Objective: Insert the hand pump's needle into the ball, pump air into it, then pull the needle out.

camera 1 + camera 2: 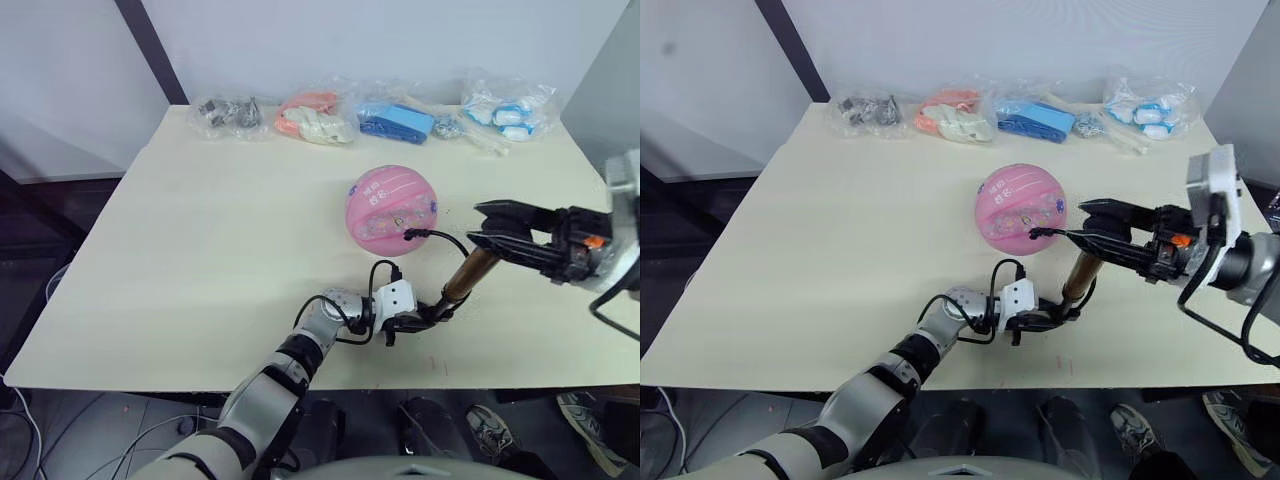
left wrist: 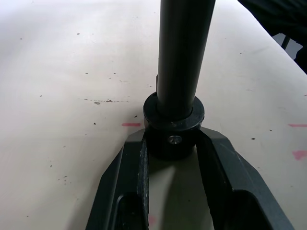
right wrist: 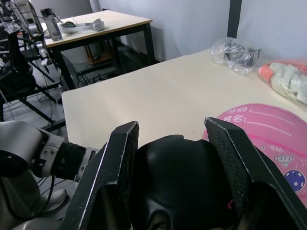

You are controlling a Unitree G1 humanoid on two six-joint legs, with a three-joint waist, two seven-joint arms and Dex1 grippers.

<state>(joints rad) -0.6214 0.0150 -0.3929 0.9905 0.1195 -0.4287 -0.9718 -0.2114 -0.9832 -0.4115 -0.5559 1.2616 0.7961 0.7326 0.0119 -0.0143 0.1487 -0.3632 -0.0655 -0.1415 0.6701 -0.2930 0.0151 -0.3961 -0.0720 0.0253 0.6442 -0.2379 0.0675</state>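
The pink ball (image 1: 390, 210) rests on the pale table (image 1: 200, 250), right of centre. Just in front of it the gold-bronze hand pump (image 1: 462, 283) leans up and to the right. My left gripper (image 1: 418, 320) is shut on the pump's black bottom cap (image 2: 172, 125) at table level. My right gripper (image 1: 492, 228) is shut on the black handle (image 3: 172, 187) at the pump's top, beside the ball. The thin black hose (image 1: 380, 275) loops from the pump's base to a small fitting (image 1: 408, 236) touching the ball's front. The needle's pin itself is hidden.
Several clear bags lie along the table's far edge: grey parts (image 1: 228, 113), orange-white items (image 1: 315, 118), blue items (image 1: 397, 122), blue-white items (image 1: 508, 108). The table's front edge runs under my left arm. Another table (image 3: 110, 21) with a bottle stands farther off.
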